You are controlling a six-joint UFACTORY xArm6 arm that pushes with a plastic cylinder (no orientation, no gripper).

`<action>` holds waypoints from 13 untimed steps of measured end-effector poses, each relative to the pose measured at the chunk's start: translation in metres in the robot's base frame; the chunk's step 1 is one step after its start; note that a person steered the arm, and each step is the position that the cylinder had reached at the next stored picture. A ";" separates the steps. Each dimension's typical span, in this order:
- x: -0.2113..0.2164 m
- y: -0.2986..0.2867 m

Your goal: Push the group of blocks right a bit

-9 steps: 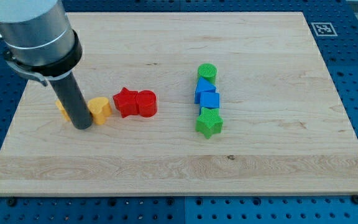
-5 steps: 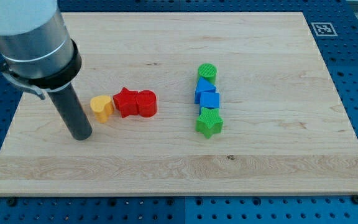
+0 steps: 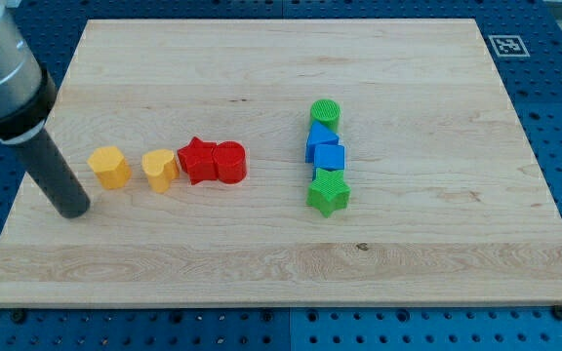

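Observation:
A row of blocks lies on the wooden board [image 3: 281, 253] left of centre: a yellow hexagonal block [image 3: 110, 167], a yellow heart-like block [image 3: 160, 170], a red star [image 3: 197, 160] and a red round block [image 3: 229, 162], the last three touching. My tip [image 3: 72, 211] rests on the board to the left of and slightly below the yellow hexagonal block, a small gap apart.
A column of blocks stands right of centre: a green cylinder [image 3: 326, 114], a blue triangular block [image 3: 319, 137], a blue cube [image 3: 330, 157] and a green star [image 3: 328, 193]. A marker tag [image 3: 508, 45] is at the board's top right corner.
My tip has moved left and slightly down, away from the yellow blocks, uncovering the yellow hexagonal block. Only the yellow heart-like block has visibly moved, slightly right.

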State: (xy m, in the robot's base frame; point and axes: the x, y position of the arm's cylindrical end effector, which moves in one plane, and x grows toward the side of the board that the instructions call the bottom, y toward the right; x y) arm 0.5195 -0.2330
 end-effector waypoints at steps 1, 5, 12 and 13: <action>-0.024 -0.007; -0.044 0.004; -0.099 0.032; -0.127 0.032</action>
State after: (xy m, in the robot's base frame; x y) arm 0.3925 -0.2012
